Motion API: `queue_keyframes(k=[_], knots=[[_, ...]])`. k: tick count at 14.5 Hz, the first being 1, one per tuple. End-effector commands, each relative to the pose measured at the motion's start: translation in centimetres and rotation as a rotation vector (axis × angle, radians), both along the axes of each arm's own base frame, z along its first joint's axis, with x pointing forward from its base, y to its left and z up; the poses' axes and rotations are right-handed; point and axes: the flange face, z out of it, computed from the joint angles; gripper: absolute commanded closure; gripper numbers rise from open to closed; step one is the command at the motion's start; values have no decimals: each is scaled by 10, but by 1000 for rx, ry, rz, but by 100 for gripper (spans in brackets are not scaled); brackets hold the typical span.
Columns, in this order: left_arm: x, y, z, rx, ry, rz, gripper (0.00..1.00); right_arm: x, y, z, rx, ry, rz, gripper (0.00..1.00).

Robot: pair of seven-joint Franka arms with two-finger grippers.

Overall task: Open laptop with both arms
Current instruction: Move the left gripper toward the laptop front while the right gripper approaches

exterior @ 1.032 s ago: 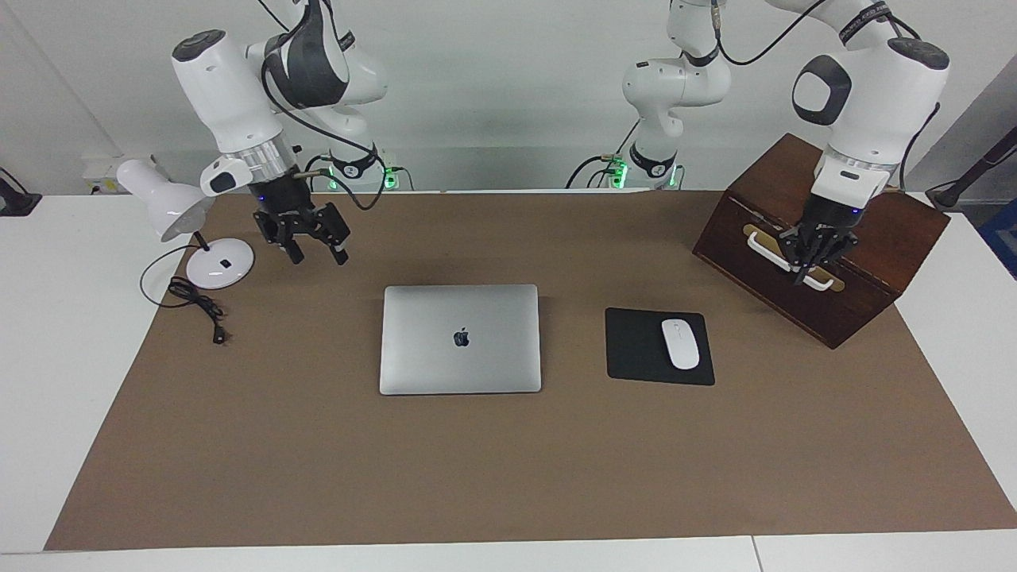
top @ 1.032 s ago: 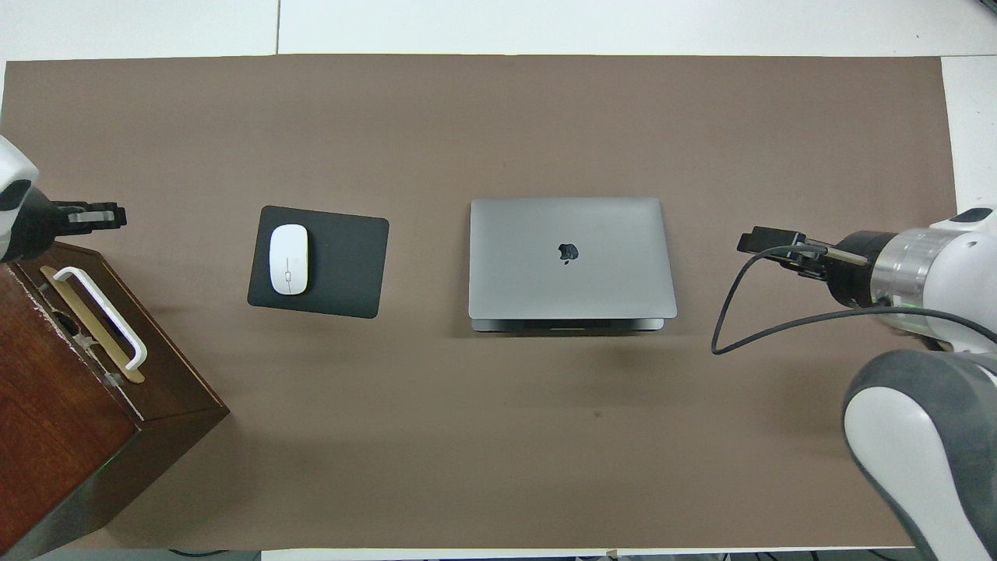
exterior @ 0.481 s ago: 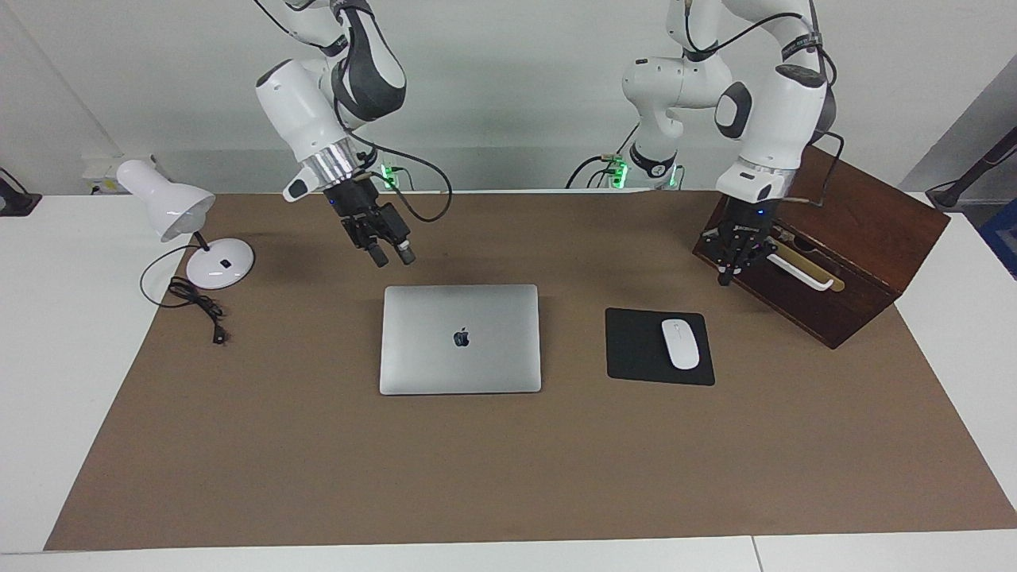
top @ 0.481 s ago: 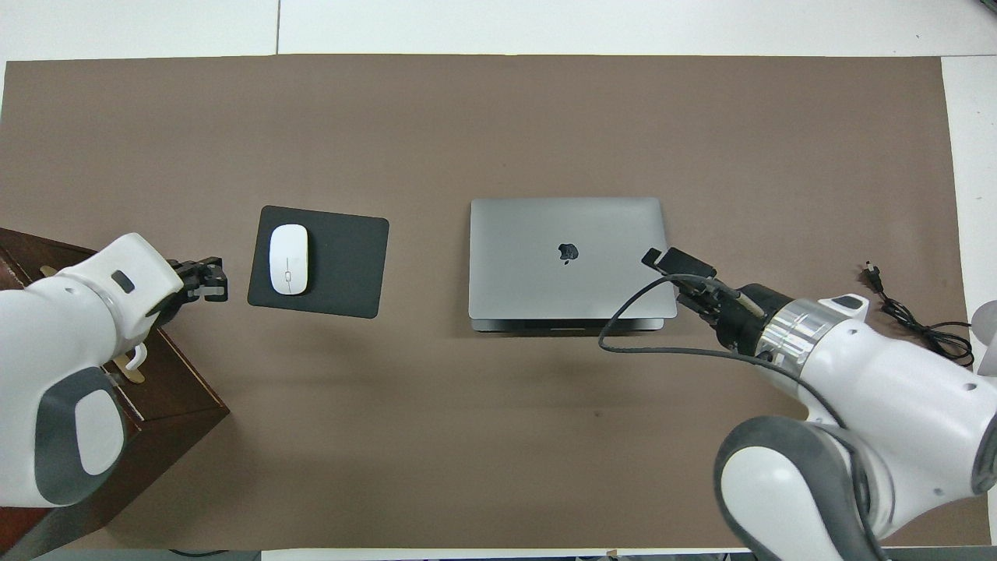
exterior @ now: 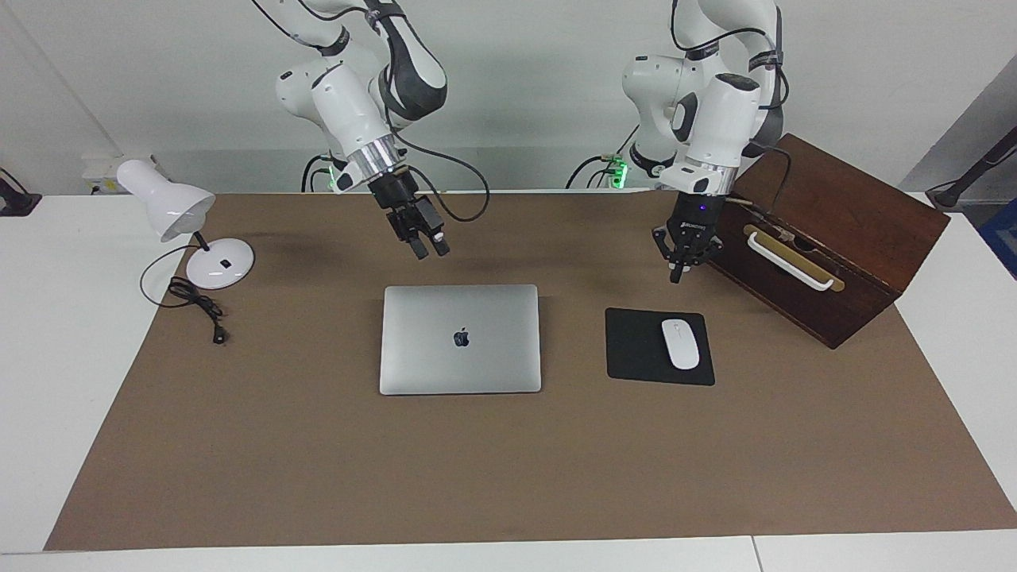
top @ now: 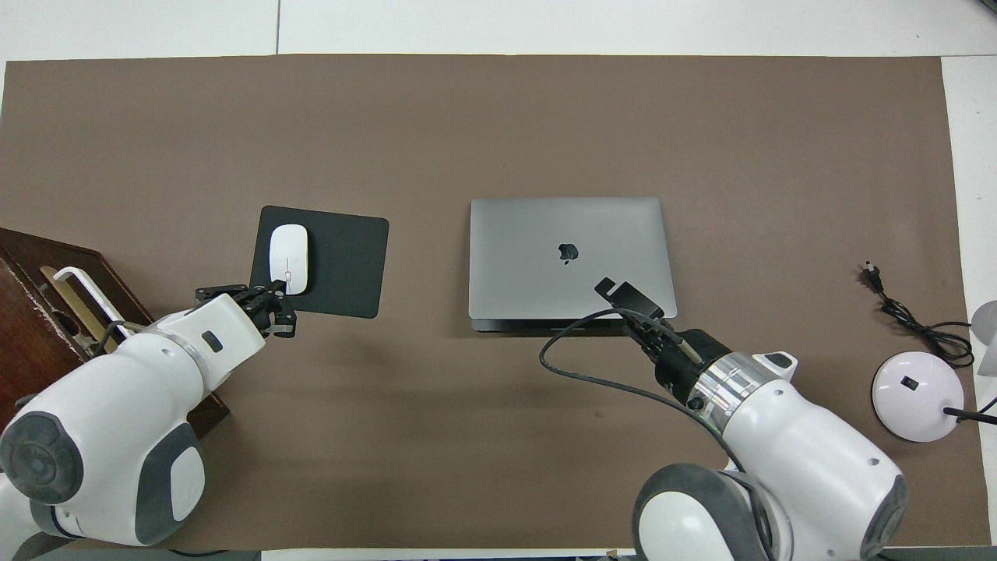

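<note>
Laptop [exterior: 460, 339] lid down | mouse pad [exterior: 659, 346] beside | left tool [exterior: 675, 276] closed | right tool [exterior: 429, 249] parted, empty

Room's bright, even light from overhead, no hard glare. Soft, faint shadows on the brown mat [exterior: 508, 469]: a smudge under the right gripper [exterior: 429, 250] near the laptop [exterior: 461, 339], another by the desk lamp [exterior: 179, 214]. Laptop lid has a mild sheen, brighter toward one corner. Both views sharp w/ no motion blur; arms at the overhead view's bottom edge look bulged, oversized.
</note>
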Motion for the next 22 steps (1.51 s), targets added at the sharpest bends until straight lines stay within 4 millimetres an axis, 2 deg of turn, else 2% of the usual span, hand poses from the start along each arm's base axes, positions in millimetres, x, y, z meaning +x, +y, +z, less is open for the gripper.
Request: queue_keyframes(k=[1, 5, 10, 16, 19, 20, 22], knots=[[-20, -14, -10, -26, -47, -32, 100, -15, 20, -24, -5, 19, -69, 0], [-39, -59, -34, -49, -92, -110, 100, -25, 36, -40, -24, 31, -104, 0], [-55, -102, -56, -72, -148, -188, 100, -25, 38, -46, -36, 37, -105, 0], [-70, -134, -86, -100, -179, -225, 100, -23, 38, -63, -76, 56, -93, 0], [-94, -162, -113, -138, -162, -193, 100, -18, 39, -64, -113, 31, -55, 0], [-102, -171, -115, -152, -146, -174, 100, -15, 41, -65, -114, 30, -55, 0], [-107, -177, -115, -165, -138, -161, 100, -12, 43, -67, -122, 28, -48, 0]])
